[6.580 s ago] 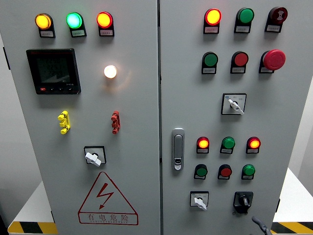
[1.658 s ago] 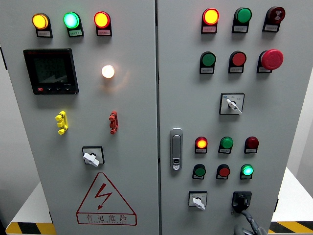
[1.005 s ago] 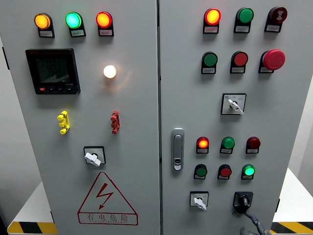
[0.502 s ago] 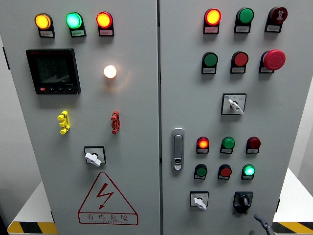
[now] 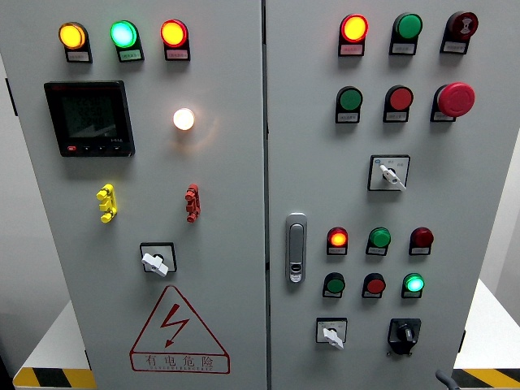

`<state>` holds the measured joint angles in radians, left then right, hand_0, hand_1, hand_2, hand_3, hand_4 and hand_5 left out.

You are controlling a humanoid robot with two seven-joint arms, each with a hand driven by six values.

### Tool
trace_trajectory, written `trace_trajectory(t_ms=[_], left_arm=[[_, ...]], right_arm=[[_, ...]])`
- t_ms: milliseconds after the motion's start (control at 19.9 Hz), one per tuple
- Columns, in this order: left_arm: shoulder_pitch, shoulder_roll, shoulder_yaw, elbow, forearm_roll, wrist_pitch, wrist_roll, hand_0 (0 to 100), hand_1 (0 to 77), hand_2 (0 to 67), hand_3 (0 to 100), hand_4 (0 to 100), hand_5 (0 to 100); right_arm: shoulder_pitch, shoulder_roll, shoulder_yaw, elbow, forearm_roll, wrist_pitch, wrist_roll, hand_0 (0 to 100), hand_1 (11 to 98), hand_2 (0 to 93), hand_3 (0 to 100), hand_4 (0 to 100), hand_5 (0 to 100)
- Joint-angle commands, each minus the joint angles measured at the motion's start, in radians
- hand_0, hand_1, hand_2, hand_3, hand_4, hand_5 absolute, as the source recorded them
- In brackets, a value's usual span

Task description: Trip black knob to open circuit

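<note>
The black knob (image 5: 404,333) sits at the lower right of the right cabinet door (image 5: 479,203), with its handle pointing straight up. Nothing touches it. A small grey tip of my right hand (image 5: 442,377) shows at the bottom edge, below and right of the knob and apart from it. Above the knob, the right red lamp (image 5: 421,237) is dark and the green lamp (image 5: 414,283) under it is lit. My left hand is out of the picture.
A white selector switch (image 5: 331,333) sits left of the knob, and a metal door latch (image 5: 296,248) stands by the seam. A red mushroom button (image 5: 455,98) is at the upper right. The left door carries a meter (image 5: 89,118) and a warning triangle (image 5: 179,329).
My right hand has dropped away from the black knob and nearly left the picture. Since the oldest frame the right red lamp went dark and the lower green lamp lit.
</note>
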<state>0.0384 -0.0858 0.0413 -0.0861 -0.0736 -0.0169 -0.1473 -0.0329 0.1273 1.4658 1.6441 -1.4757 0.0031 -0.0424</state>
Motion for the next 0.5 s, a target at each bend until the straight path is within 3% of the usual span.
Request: trace_trajectory(t_ms=[0, 452], left_arm=[[0.000, 0.000, 0.000, 0.000, 0.000, 0.000, 0.000, 0, 3.2, 12.7, 21, 7, 2], [0.000, 0.000, -0.001, -0.001, 0.000, 0.000, 0.000, 0, 3.4, 12.7, 21, 7, 2]], right_arm=[[-0.037, 0.0000, -0.004, 0.028, 0.000, 0.000, 0.001, 84, 45.0, 7.9, 42, 36, 63], [-0.094, 0.0077, -0.010, 0.045, -0.057, 0.000, 0.003, 85, 45.4, 10.8, 31, 25, 43]])
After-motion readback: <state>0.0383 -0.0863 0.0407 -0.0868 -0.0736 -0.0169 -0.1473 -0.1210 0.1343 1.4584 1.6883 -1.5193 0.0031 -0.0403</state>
